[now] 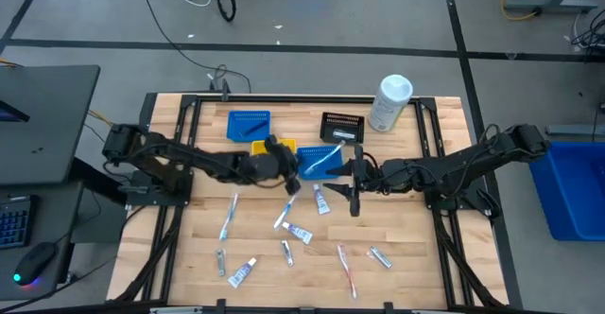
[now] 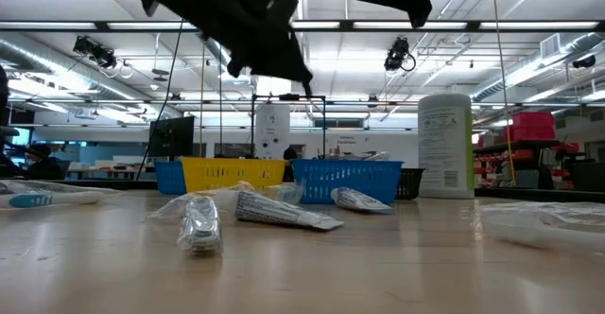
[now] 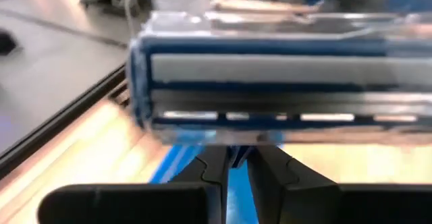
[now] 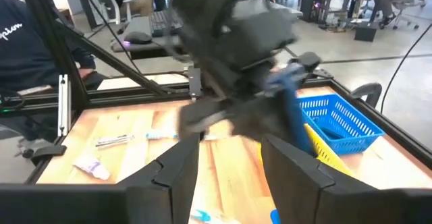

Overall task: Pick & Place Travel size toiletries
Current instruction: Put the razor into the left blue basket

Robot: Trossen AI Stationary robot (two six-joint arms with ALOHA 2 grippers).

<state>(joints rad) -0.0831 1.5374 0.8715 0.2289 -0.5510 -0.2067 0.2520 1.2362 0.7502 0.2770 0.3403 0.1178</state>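
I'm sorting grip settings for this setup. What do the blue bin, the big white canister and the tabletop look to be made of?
Blue bin: probably moulded plastic, matte, going by its even colour and open lattice walls.
Canister: likely plastic, smooth white, with a printed label wrapped round it.
Tabletop: wood, seemingly sealed; pale planks with visible grain and a soft sheen.

One camera hangs overhead looking straight down on the whole table, one sits at table-top height looking level across it into the room, and each wrist camera looks close past its own fingers, with the blue bin common to overhead, low and right wrist views.
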